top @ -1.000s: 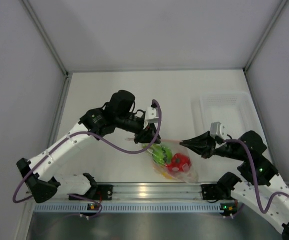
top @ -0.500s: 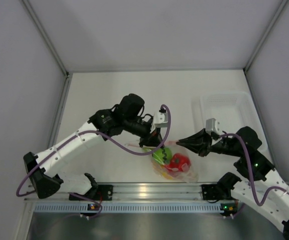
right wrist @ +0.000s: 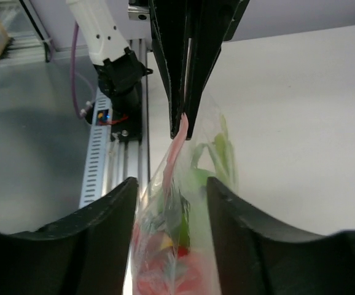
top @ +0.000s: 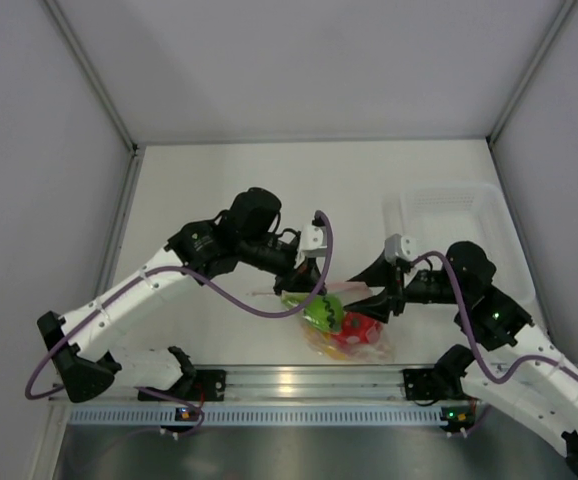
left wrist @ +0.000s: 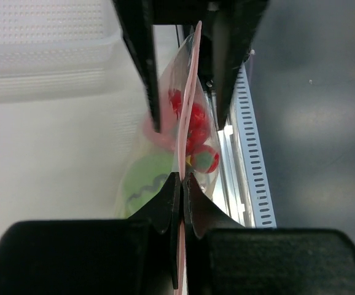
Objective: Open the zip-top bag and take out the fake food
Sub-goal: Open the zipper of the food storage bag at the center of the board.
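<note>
The zip-top bag [top: 344, 325] hangs by its pink zip strip [top: 314, 292] near the table's front middle. My left gripper [top: 304, 283] is shut on the strip's left end; in the left wrist view [left wrist: 182, 178] the strip runs between its closed tips. The fake food is inside the bag: a green piece [top: 323, 312] and red pieces [top: 355, 331], which also show in the left wrist view [left wrist: 196, 120]. My right gripper [top: 361, 292] is open, and in the right wrist view [right wrist: 171, 184] its fingers [right wrist: 91, 233] stand on either side of the bag [right wrist: 183, 239] without pinching it.
A rigid translucent white tray [top: 449, 215] stands at the back right and also shows in the left wrist view [left wrist: 42, 55]. The metal rail [top: 299, 380] with the arm bases runs along the near edge, just in front of the bag.
My right gripper has moved left until its open fingers straddle the bag's right side. My left gripper, now shut on the strip, shifted right and then slightly back left.
</note>
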Action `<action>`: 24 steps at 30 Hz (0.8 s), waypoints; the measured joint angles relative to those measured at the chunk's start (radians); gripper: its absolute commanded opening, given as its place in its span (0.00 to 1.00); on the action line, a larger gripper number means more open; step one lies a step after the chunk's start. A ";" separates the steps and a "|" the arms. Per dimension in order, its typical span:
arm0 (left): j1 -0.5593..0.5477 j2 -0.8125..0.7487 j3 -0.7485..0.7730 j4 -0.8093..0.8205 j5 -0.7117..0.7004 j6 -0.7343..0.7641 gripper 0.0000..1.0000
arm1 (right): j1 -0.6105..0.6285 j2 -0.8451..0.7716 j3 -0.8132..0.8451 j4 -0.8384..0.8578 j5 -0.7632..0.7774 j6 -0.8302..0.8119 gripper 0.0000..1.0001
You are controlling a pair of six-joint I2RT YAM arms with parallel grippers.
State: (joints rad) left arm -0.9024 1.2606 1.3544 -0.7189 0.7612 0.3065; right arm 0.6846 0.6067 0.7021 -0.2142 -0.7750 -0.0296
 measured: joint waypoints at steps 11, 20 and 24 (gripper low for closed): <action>0.101 0.000 0.135 -0.045 -0.052 0.041 0.33 | 0.034 0.290 0.266 -0.054 0.082 -0.104 0.00; 0.142 -0.122 0.067 0.006 -0.192 -0.028 0.98 | 0.047 0.285 0.334 -0.243 0.124 -0.270 0.00; 0.142 -0.240 -0.039 0.011 -0.277 -0.077 0.99 | 0.154 0.299 0.187 -0.182 0.172 -0.250 0.00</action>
State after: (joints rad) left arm -0.7601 1.0210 1.3159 -0.7082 0.4839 0.2291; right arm 0.8383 0.9062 0.8894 -0.3962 -0.6033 -0.2794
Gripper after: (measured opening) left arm 0.984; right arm 0.005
